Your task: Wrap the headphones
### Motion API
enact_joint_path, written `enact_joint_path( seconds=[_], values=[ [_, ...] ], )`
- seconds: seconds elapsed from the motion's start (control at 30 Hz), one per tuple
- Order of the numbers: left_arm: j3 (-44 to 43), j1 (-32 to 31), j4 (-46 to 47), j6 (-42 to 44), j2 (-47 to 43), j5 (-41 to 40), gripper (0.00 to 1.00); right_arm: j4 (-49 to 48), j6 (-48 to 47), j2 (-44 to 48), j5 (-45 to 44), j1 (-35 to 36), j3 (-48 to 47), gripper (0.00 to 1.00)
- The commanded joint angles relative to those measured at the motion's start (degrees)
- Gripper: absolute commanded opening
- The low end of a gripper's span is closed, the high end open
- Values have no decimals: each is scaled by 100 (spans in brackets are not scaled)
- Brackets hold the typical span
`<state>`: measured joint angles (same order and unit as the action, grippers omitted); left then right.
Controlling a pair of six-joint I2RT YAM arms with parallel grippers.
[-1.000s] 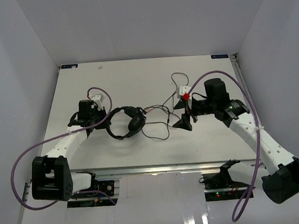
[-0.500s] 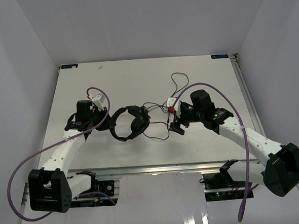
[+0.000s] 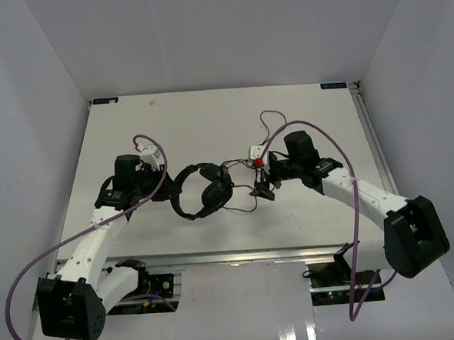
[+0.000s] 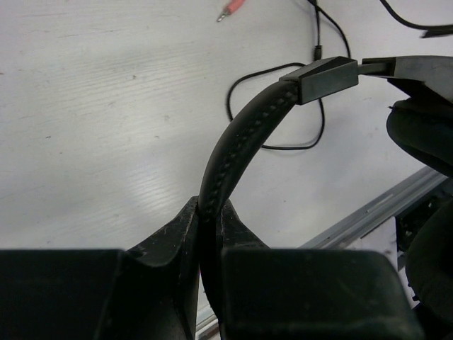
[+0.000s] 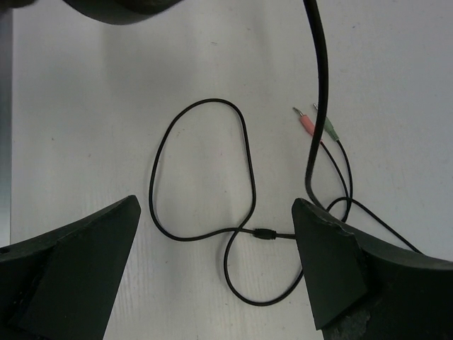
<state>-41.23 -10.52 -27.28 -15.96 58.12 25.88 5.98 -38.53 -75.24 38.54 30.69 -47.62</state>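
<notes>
The black headphones (image 3: 205, 190) are held up above the table's middle, the headband on the left and the earcups on the right. My left gripper (image 3: 170, 190) is shut on the headband (image 4: 241, 134), which arches up from between the jaws to an earcup (image 4: 425, 134). The thin black cord (image 3: 246, 169) trails right in loose loops. My right gripper (image 3: 263, 189) is open and empty just above the cord loops (image 5: 248, 156), with its fingers on either side of them. The cord's pink and green plugs (image 5: 318, 127) lie just beyond the right finger. An earcup edge (image 5: 120, 7) shows at the top left of the right wrist view.
The table's metal front rail (image 3: 240, 255) runs close behind the headphones on the near side and also shows in the left wrist view (image 4: 375, 212). Thick purple robot cables (image 3: 341, 144) arc over both arms. White walls enclose the table on three sides.
My right gripper has moved down and slightly left, over the cord loops beside the earcups. My left gripper has carried the headphones slightly right and nearer.
</notes>
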Motion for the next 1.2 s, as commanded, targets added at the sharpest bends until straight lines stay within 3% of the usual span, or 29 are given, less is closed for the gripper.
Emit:
enact_joint_path(
  seconds=[0.0,0.37,0.7,0.8,0.87,0.97,1.07,1.17],
  values=[
    [-320,-134,-18,-250,-433,637,0,-647,311,-271,588,-98,-371,95],
    [-825,-369,23,-822,-859,1276,0,-1406,865,-351,901,-293,-283,100],
    [-1604,-495,30,-1320,-996,1466,0,-1288,780,-333,1611,-326,-815,97],
    [-1823,-520,14,-1400,-987,1473,0,138,-34,-318,2121,-344,-1363,92],
    [-1983,-512,-42,-1405,-974,1384,0,1390,-1418,-262,2392,-339,-1858,92],
    [-2063,-512,-136,-1422,-952,1151,0,2680,-2087,-33,1793,-335,-2093,92],
    [-2036,-512,-117,-1500,-932,985,0,2553,-1931,324,1041,-335,-1778,92],
    [-2045,-513,-84,-1572,-916,985,0,1772,-1055,710,382,-335,-1402,93]
  ],
)
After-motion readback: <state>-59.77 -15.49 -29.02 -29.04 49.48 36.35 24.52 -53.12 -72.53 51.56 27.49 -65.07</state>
